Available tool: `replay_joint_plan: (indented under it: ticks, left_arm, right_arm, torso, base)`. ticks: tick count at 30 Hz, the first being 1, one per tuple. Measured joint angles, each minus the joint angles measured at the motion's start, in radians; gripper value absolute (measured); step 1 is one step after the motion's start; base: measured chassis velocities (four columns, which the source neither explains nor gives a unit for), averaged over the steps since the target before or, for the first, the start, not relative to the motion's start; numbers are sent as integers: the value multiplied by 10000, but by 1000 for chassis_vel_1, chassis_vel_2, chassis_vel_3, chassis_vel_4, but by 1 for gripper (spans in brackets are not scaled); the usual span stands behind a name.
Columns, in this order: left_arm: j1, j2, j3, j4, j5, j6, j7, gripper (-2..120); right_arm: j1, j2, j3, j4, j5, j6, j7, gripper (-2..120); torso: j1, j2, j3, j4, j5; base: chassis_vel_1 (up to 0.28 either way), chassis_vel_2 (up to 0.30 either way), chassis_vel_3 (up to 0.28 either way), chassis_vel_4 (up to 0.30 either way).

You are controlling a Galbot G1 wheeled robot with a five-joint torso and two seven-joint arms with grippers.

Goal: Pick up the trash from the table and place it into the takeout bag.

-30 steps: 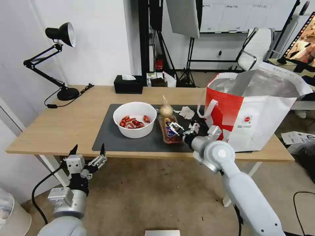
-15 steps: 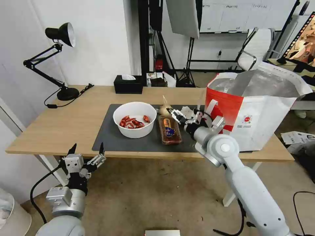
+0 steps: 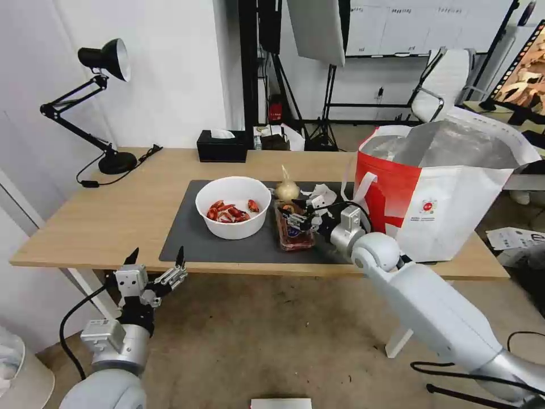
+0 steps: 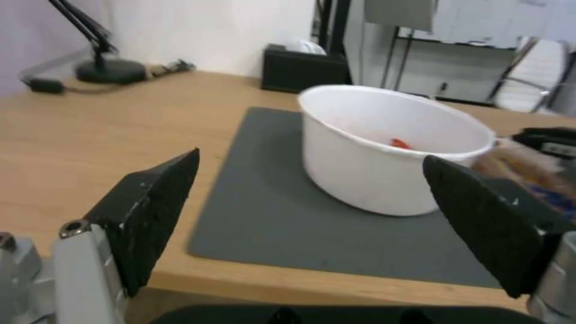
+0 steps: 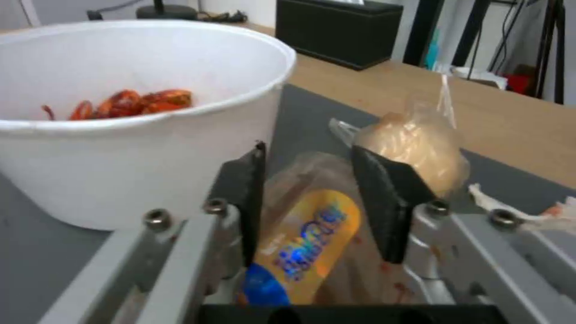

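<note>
A clear tray [image 3: 294, 232] with red scraps and a yellow-blue label lies on the dark mat [image 3: 187, 241] of the table [image 3: 125, 204]. My right gripper [image 3: 295, 216] is closing over its far end, fingers [image 5: 249, 198] on either side of the label. The white bowl [image 3: 233, 215] of red shells stands just left of it. Behind the tray are the knotted clear bag [image 3: 288, 189] and crumpled tissue [image 3: 325, 195]. The red-and-white takeout bag [image 3: 448, 193] stands open at the right. My left gripper [image 3: 156, 268] waits open in front of the table's front edge, facing the bowl [image 4: 390, 166].
A black tissue box [image 3: 222, 146] sits at the table's back edge and a black desk lamp [image 3: 108, 62] at the back left with its cord trailing. The bag's white strap [image 3: 357, 193] hangs close to my right wrist. Bare wood lies left of the mat.
My right gripper went from the tray's near right side up toward the knotted bag, then came back down over the tray's far end. The left arm barely shifted.
</note>
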Motion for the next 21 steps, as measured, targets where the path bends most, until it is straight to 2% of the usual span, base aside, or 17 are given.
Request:
replay_joint_plan:
  ticks: [1, 3, 5, 8, 9, 10, 12, 13, 15, 17, 18, 21]
  left_arm:
    - [0, 0, 0, 0, 0, 0, 0, 100]
    - [-130, 304, 123, -117, -1046, 278, 21, 100]
    - [-170, 385, 157, -163, -1361, 370, 24, 100]
    - [-386, 834, 273, -426, -3326, 846, 92, 100]
    - [-386, 834, 273, -426, -3326, 846, 92, 100]
    - [-470, 1032, 289, -527, -4267, 1095, 208, 100]
    - [-655, 1455, 351, -643, -5952, 1448, 392, 100]
    - [-655, 1455, 351, -643, -5952, 1448, 392, 100]
    - [-942, 1851, 447, -631, -7167, 1641, 613, 100]
    - [-1049, 1970, 482, -591, -7486, 1694, 692, 100]
    - [-1373, 2249, 616, -395, -8174, 1829, 940, 100]
    - [-2152, 2553, 1130, 252, -8958, 2001, 1385, 100]
  right_arm:
    - [0, 0, 0, 0, 0, 0, 0, 37]
    - [239, -49, -143, -286, 1, -161, -48, 26]
    - [277, -51, -173, -354, 6, -190, -70, 22]
    - [356, -43, -307, -596, 103, -257, -146, 8]
    - [356, -43, -307, -596, 103, -257, -146, 8]
    - [360, -15, -346, -642, 169, -278, -148, 2]
    - [364, 44, -423, -712, 250, -315, -146, 0]
    - [364, 44, -423, -712, 250, -315, -146, 0]
    - [392, 84, -480, -748, 305, -341, -129, 0]
    - [401, 89, -488, -751, 317, -348, -120, 0]
    - [407, 93, -497, -753, 337, -362, -87, 0]
    - [394, 55, -496, -749, 359, -387, -56, 0]
  torso:
    - [0, 0, 0, 0, 0]
    - [1, 0, 0, -1, -1]
    - [1, 0, 0, 0, -1]
    - [1, 0, 0, -2, 0]
    - [1, 0, 0, -2, 0]
    - [0, 0, 0, -1, 0]
    - [0, 0, 0, -1, 0]
    - [0, 0, 0, -1, 0]
    - [0, 0, 0, 1, -1]
    - [0, 0, 0, 0, 0]
    - [0, 0, 0, 0, 0]
    - [0, 0, 0, 0, 0]
  base:
    - [0, 0, 0, 0]
    - [0, 0, 0, 0]
    - [0, 0, 0, 0]
    - [0, 0, 0, 0]
    - [0, 0, 0, 0]
    - [0, 0, 0, 0]
    - [0, 0, 0, 0]
    - [0, 0, 0, 0]
    - [0, 0, 0, 0]
    - [0, 0, 0, 0]
    - [0, 0, 0, 0]
    - [0, 0, 0, 0]
